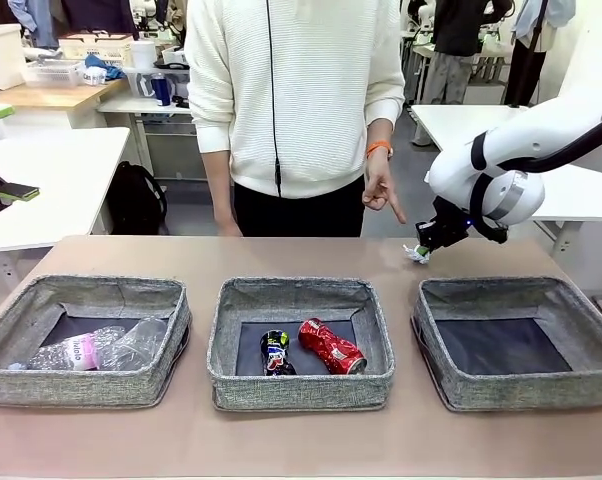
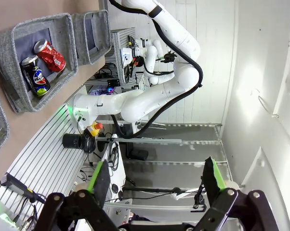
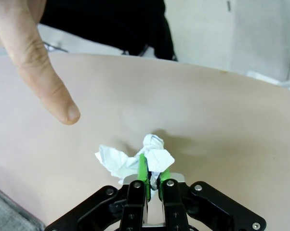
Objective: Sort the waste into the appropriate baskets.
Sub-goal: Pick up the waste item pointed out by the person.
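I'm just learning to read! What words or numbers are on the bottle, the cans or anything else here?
Nothing here reads clearly.
Bottle's pink label: white letters, too blurred to read.
Dark can: a round logo, print too small.
Red can: white markings, unreadable.
Paper ball in the right gripper: no print shows.

We're seeing a black backpack point(image 1: 136, 197) sitting on the floor past the table's point(image 1: 311, 255) far left corner. Beside it, a white side table point(image 1: 56, 165) is holding a small black device point(image 1: 3, 190) near its left edge. Farther back, a wooden bench point(image 1: 51, 95) is carrying white plastic crates point(image 1: 56, 70).
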Robot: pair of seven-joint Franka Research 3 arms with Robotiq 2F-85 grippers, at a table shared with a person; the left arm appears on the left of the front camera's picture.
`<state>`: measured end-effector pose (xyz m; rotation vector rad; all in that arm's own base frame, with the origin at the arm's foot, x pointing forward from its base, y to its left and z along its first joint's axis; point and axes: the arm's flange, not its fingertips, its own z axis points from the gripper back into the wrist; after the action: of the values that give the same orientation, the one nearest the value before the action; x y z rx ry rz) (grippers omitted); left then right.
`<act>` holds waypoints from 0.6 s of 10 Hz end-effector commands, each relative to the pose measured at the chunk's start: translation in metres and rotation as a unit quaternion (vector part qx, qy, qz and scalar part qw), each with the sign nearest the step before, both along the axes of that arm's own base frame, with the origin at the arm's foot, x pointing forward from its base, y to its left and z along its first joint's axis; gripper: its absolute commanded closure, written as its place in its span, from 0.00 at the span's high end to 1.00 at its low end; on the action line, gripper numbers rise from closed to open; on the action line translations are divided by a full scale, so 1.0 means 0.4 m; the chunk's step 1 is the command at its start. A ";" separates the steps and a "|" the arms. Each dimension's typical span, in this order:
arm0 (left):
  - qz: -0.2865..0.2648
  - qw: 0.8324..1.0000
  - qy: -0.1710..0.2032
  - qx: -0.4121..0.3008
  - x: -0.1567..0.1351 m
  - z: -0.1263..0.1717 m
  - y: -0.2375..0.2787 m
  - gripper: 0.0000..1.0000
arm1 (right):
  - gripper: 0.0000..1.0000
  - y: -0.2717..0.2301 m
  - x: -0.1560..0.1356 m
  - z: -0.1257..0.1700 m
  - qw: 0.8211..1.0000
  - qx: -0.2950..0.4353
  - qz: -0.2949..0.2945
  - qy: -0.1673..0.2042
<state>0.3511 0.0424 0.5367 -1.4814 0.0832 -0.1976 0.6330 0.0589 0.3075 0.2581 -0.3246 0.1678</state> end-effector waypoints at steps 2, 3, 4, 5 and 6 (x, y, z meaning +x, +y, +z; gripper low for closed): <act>-0.008 1.000 -0.009 0.002 -0.005 0.000 0.005 1.00 | 0.00 -0.029 -0.022 0.089 1.000 -0.005 -0.007 0.018; -0.008 1.000 -0.009 0.002 -0.005 0.000 0.005 1.00 | 0.00 -0.040 -0.043 0.165 1.000 -0.008 -0.013 0.026; -0.008 1.000 -0.009 0.002 -0.005 0.000 0.005 1.00 | 0.00 -0.045 -0.082 0.263 0.998 -0.013 -0.009 0.062; -0.008 1.000 -0.009 0.002 -0.005 0.000 0.005 1.00 | 0.00 -0.044 -0.145 0.390 0.993 -0.037 -0.027 0.113; -0.008 1.000 -0.009 0.002 -0.005 0.000 0.005 1.00 | 0.00 -0.026 -0.220 0.496 0.987 -0.072 -0.041 0.138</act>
<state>0.3508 0.0423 0.5375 -1.4804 0.0815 -0.1992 0.5694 0.0327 0.4676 0.1893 -0.1375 0.0928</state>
